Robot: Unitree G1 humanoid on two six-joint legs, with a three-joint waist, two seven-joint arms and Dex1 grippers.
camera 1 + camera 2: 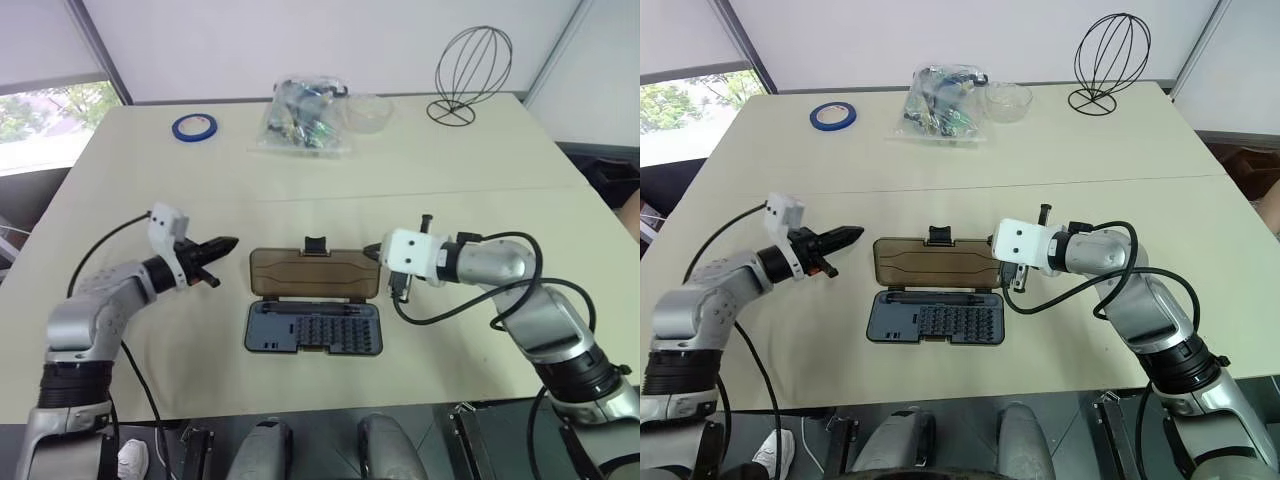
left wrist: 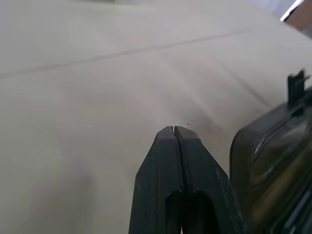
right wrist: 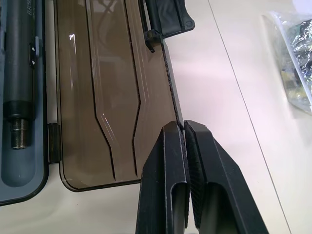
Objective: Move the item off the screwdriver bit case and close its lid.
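In the middle of the worktop [image 1: 120, 170] lies the screwdriver bit case [image 1: 314, 327], open: a blue-grey tray with rows of small bits, and behind it the lid [image 1: 314, 272], flat, smoky brown. Left of the lid, the left pincer [image 1: 226, 243] is closed, empty. At the lid's right edge, the right pincer [image 3: 184, 127] is closed. "ELEC…" is readable on the screwdriver in the case.

Lab-like test room: plain beige table [image 1: 420, 180], white partition walls, window [image 1: 50, 115], scattered props.
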